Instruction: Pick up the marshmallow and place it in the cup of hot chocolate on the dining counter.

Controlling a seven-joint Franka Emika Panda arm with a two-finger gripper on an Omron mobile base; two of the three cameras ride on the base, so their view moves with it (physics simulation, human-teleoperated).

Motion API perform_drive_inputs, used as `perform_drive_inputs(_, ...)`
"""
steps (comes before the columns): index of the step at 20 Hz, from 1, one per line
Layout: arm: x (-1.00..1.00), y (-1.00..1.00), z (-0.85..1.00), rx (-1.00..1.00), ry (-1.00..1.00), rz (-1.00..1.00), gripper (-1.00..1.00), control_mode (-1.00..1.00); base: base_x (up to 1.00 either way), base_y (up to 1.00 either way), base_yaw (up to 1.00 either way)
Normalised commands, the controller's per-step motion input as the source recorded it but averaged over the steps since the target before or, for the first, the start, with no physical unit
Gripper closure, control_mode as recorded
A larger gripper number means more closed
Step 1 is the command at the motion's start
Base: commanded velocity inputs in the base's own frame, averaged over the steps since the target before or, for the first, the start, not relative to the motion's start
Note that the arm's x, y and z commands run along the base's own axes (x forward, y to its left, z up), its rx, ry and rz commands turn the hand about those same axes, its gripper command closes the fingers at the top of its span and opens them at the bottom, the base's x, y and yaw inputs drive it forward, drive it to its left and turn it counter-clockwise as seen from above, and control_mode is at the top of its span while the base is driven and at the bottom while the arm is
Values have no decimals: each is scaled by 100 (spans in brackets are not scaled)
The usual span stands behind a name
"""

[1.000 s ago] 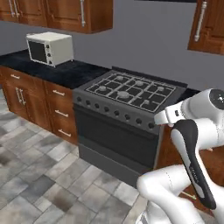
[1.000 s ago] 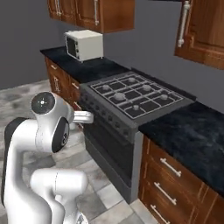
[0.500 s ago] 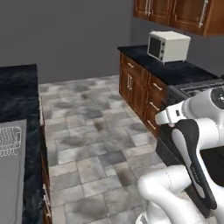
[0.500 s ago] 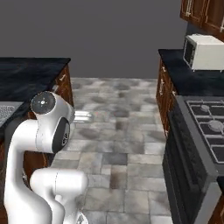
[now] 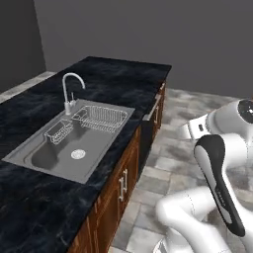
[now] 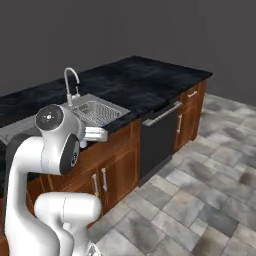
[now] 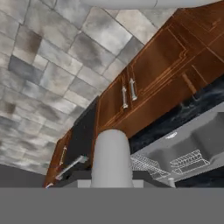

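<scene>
Left base view: I see the dining counter (image 5: 113,81) running lengthwise away from me, with its steel sink (image 5: 74,143) and faucet (image 5: 69,94).
Right base view: this adds the dishwasher front (image 6: 159,140) under the same counter.
Hand view: cabinet doors (image 7: 144,83) and floor tiles (image 7: 48,57).
Fingers: I cannot tell their spread.
Marshmallow, cup: I cannot locate them.

Even, soft light is being cast throughout; the back wall (image 5: 148,29) is being left dim, faint sheen is being shown on the sink (image 5: 74,143), edges slightly blurred.
</scene>
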Motion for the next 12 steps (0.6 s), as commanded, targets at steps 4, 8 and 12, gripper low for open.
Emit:
perform_drive_inputs(4, 0, 0, 0, 0, 0, 0, 100, 100, 0, -4, 99)
perform_drive_inputs(8, 0, 0, 0, 0, 0, 0, 100, 100, -5, -19, 95)
perform_drive_inputs(12, 0, 0, 0, 0, 0, 0, 100, 100, -13, -57, 75)
